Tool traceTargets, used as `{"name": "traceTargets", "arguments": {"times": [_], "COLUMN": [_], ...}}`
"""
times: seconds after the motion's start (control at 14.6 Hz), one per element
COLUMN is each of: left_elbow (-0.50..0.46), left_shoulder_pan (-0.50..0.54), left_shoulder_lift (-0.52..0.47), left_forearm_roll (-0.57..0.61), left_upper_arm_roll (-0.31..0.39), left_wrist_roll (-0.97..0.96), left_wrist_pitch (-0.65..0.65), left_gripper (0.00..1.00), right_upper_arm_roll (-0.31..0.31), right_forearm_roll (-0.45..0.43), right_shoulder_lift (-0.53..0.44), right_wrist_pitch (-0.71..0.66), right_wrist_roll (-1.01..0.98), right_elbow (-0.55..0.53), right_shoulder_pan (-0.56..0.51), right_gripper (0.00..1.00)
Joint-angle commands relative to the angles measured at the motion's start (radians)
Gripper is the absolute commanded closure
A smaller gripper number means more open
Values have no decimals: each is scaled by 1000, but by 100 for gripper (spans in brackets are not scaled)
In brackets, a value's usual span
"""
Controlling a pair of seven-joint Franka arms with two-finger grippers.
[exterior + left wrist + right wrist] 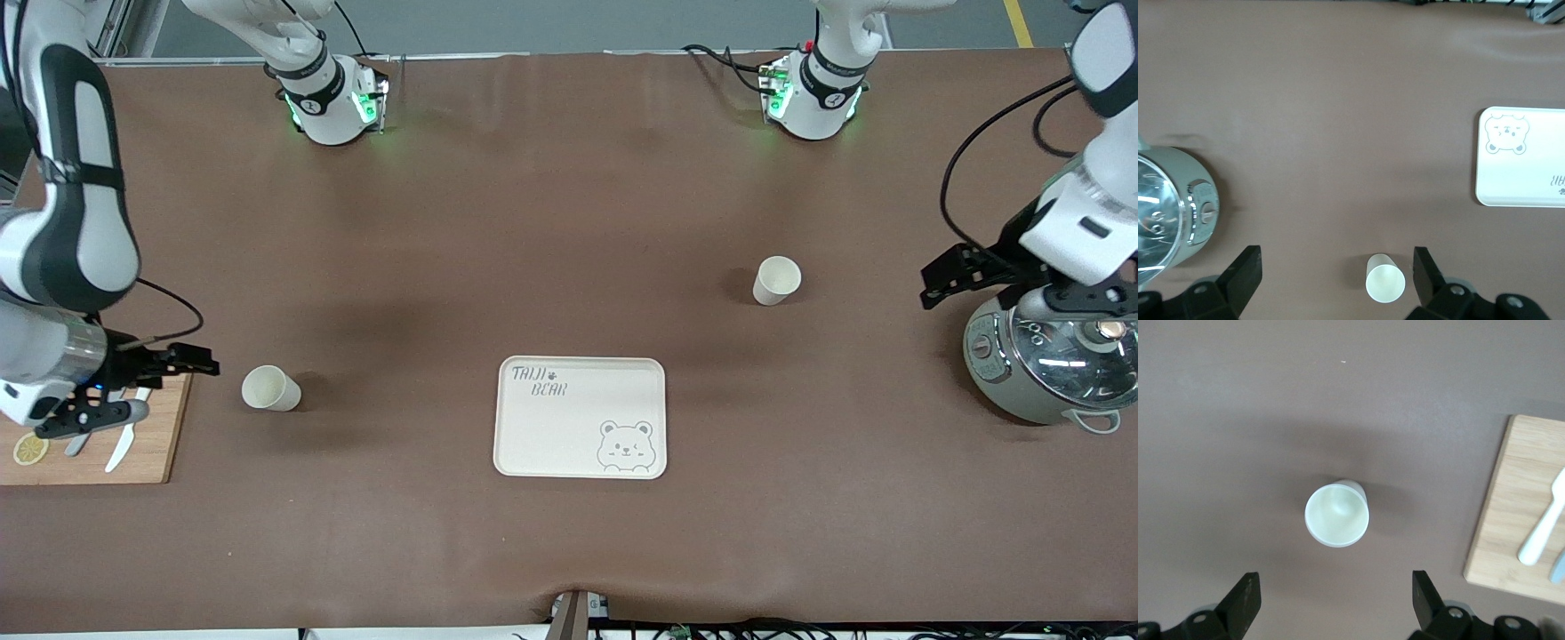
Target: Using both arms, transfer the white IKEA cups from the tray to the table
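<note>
Two white IKEA cups stand upright on the brown table, rims up. One cup (271,388) (1337,515) is toward the right arm's end, beside the wooden board. My right gripper (133,391) (1337,593) hangs open over the board's edge, apart from this cup, with nothing between its fingers. The other cup (776,280) (1385,283) stands toward the left arm's end, farther from the front camera than the tray. My left gripper (1013,276) (1337,267) hovers open and empty high over the table beside the pot; in the left wrist view that cup shows below, close to one finger.
A cream bear tray (580,418) (1521,157) lies mid-table, nearer the front camera. A grey-green pot with a glass lid (1049,364) (1171,207) sits at the left arm's end. A wooden cutting board (98,458) (1518,513) holds knives (1541,533) and a lemon slice (30,450).
</note>
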Motion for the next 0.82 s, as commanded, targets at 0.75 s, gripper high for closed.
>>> {"name": "traceTargets", "arguments": {"times": [0.75], "left_elbow": [131], "left_shoulder_pan": [49], "left_shoulder_lift": [-39], "left_forearm_roll": [12], "left_upper_arm_roll": [-48], "left_wrist_roll": [74], "left_wrist_pitch": [-220], "left_gripper": [0], "right_upper_arm_roll": [19], "right_forearm_roll": [-88], "right_shoulder_lift": [-491], "right_wrist_pitch": [-371], "right_wrist_roll": [200], "right_elbow": [-136], "right_shoulder_pan": [6], "right_gripper": [0]}}
